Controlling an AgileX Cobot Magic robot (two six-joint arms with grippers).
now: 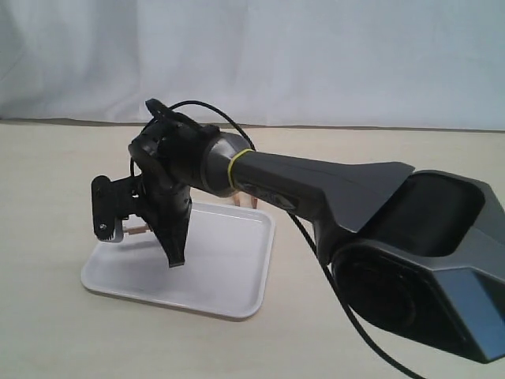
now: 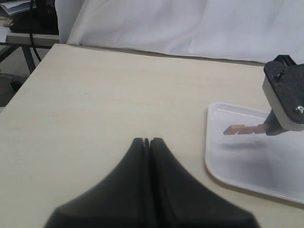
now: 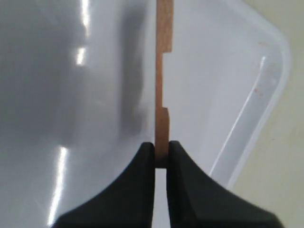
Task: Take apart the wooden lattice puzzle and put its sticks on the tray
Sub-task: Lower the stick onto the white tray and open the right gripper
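White cloth (image 1: 316, 55) hangs behind a pale table (image 1: 63, 339) that carries one shallow white tray (image 1: 229, 292). One stick (image 3: 162, 95) can be counted for certain: a flat reddish-brown bar with square notches along one edge. It is pinched at one end by the right end effector (image 3: 161, 154), with one black finger pressed on each flat face. The stick juts out level over the tray, and its shadow (image 2: 242, 145) falls on the tray floor, apart from the bar itself. The left end effector (image 2: 147, 142) is pressed together with nothing between its fingers. It is over bare table beside the tray, well apart from the stick. In the exterior view one arm (image 1: 316, 185) fills the foreground and reaches from the right across the tray, covering much of the tray's far rim. Two small reddish-brown bits (image 1: 254, 203) show just past that arm at the tray's far edge. They are too hidden to say whether they are the lattice puzzle. The left arm cannot be made out in the exterior view. The tray's right side is cut off in the left wrist view.
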